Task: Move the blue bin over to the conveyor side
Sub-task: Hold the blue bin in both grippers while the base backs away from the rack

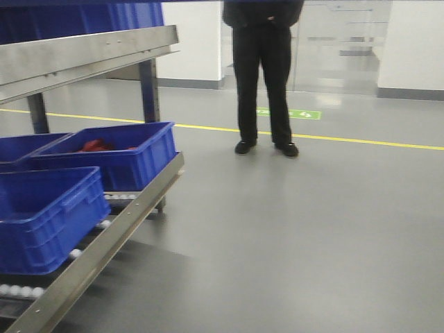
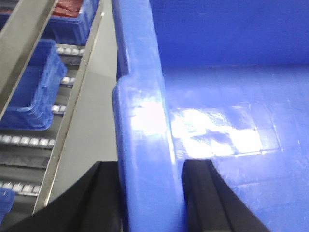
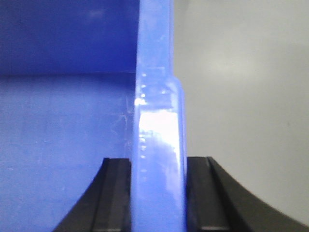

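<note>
The left pincer (image 2: 150, 166) and right pincer (image 3: 158, 162) are each clamping a rim of the blue bin (image 2: 140, 77), holding it beside the roller rack (image 2: 72, 111). It's looking empty inside; a rack bin (image 1: 132, 166) is carrying something red (image 1: 97, 146). Worry: glossy rim slipping if the arms aren't moving together, tipping it into the rack.

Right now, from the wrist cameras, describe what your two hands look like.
Left hand: two matte black fingers, flat on the inside, outer edges flaring in a curve toward the base. Right hand: the same black pair, each with a stepped ridge. No cables or markings show; the arms are out of view.
</note>
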